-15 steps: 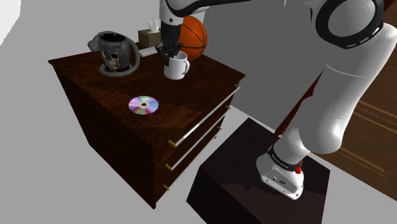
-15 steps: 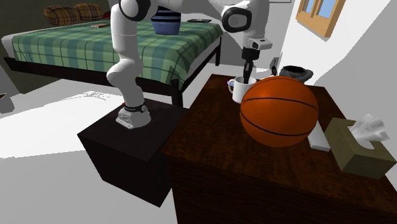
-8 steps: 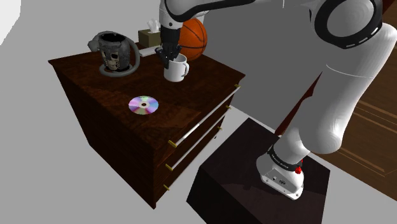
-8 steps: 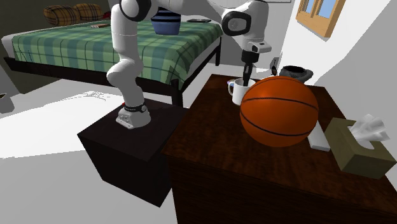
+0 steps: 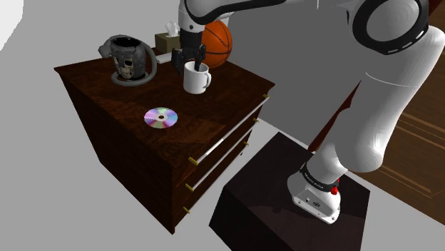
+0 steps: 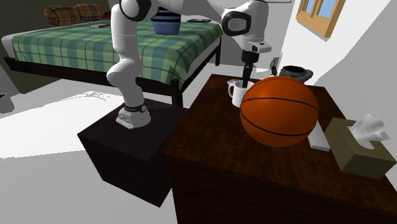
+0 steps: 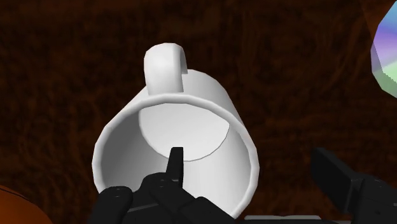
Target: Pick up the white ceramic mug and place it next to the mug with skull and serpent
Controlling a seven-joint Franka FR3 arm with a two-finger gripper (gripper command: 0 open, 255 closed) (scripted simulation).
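The white mug stands upright on the dark wooden dresser, a short way to the shoulder view's right of the dark skull-and-serpent mug. My gripper hangs right over the white mug's rim and is open. In the wrist view one finger dips inside the mug and the other finger stands outside it, both clear of the wall; the gripper straddles the rim. In the second exterior view the gripper is above the mug, with the skull mug behind.
An orange basketball and a tissue box sit at the dresser's back. A shiny CD lies nearer the front. The dark stand box is beside the drawers. A green plaid bed lies beyond.
The fingers, earlier shut on the mug's rim, have spread apart and let go. The mug now stands free on the dresser. The hand shifted slightly down.
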